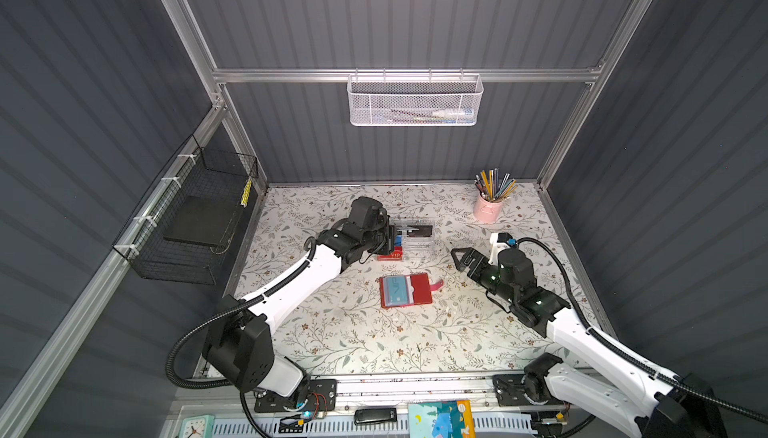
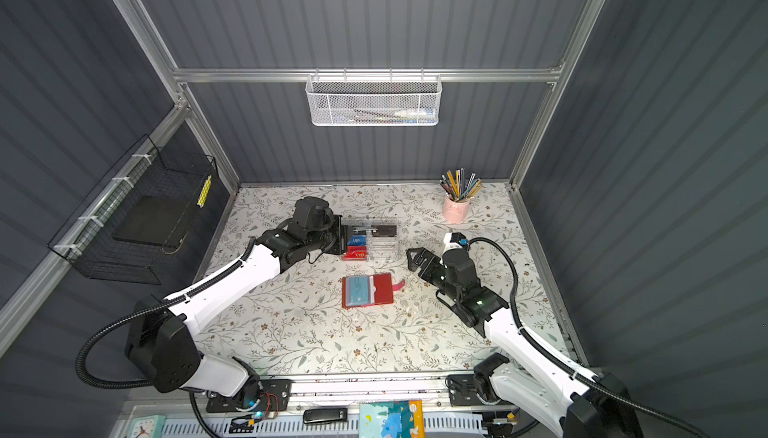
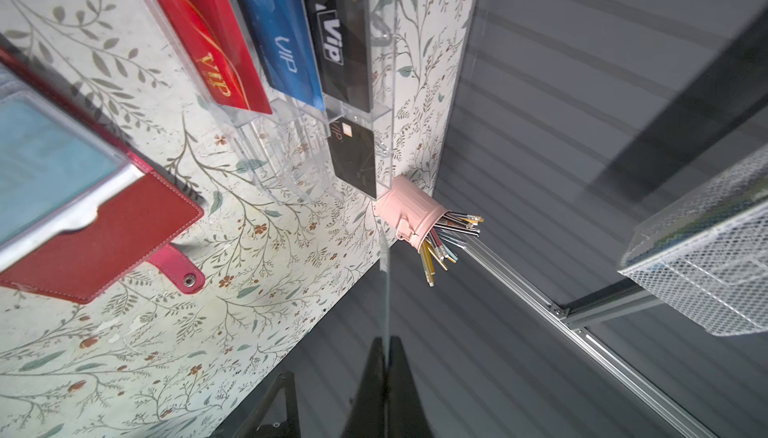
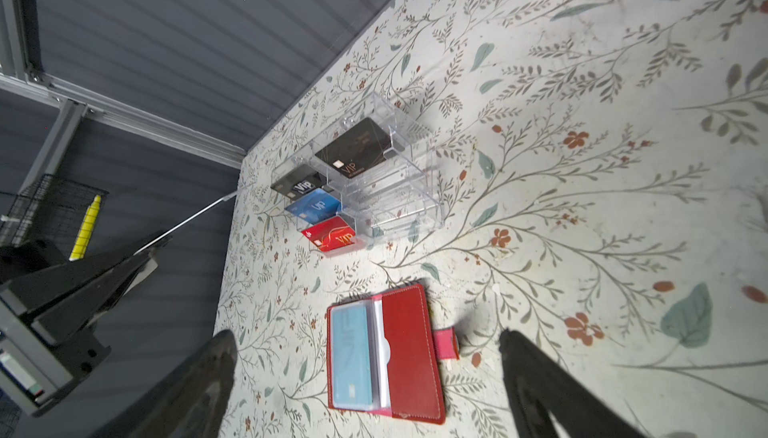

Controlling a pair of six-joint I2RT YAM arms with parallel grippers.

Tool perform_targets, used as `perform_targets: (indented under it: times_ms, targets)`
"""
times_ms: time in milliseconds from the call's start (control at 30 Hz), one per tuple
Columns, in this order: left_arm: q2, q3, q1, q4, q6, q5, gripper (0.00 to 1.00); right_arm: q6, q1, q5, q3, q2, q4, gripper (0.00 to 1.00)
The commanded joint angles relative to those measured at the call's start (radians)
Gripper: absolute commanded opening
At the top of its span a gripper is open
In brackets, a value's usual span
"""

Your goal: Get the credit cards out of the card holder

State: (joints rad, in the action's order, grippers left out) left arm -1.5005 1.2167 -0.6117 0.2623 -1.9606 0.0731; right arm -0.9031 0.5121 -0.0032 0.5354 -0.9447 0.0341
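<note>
red wallet (image 1: 417, 288) lies open and flat, a teal card (image 1: 395, 290) in its clear sleeve. right gripper (image 1: 456, 258) hangs just off the wallet's strap side, jaws spread wide, touching nothing. beyond the wallet, at the rack (image 1: 419, 244), left gripper (image 1: 392, 237) has its jaws pressed together on a thin card (image 3: 386, 282) seen edge-on.
</note>
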Motion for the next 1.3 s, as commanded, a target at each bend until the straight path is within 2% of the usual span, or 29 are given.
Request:
perform_targets:
  times_ms: [0,167,267,567,933,1267]
  targets:
    - [-0.013,0.012,0.032,0.021,-0.049,0.044,0.00,0.025,0.026,0.045,0.012,0.023,-0.035,0.99]
    - [-0.032,-0.097,0.068,-0.165,-0.095,0.108,0.00,0.037,0.060,0.063,0.023,0.028,-0.059,0.99]
    - [-0.088,-0.092,0.063,-0.207,-0.081,0.174,0.00,0.035,0.068,0.072,0.019,0.029,-0.062,0.99]
    - [-0.235,-0.040,0.016,-0.281,-0.070,0.213,0.00,0.042,0.069,0.107,0.010,0.052,-0.080,0.99]
    - [-0.361,-0.016,-0.020,-0.422,-0.131,0.202,0.00,0.070,0.067,0.135,0.020,0.052,-0.099,0.99]
    - [-0.406,-0.012,-0.023,-0.446,-0.139,0.196,0.00,0.070,0.063,0.128,0.014,0.037,-0.088,0.99]
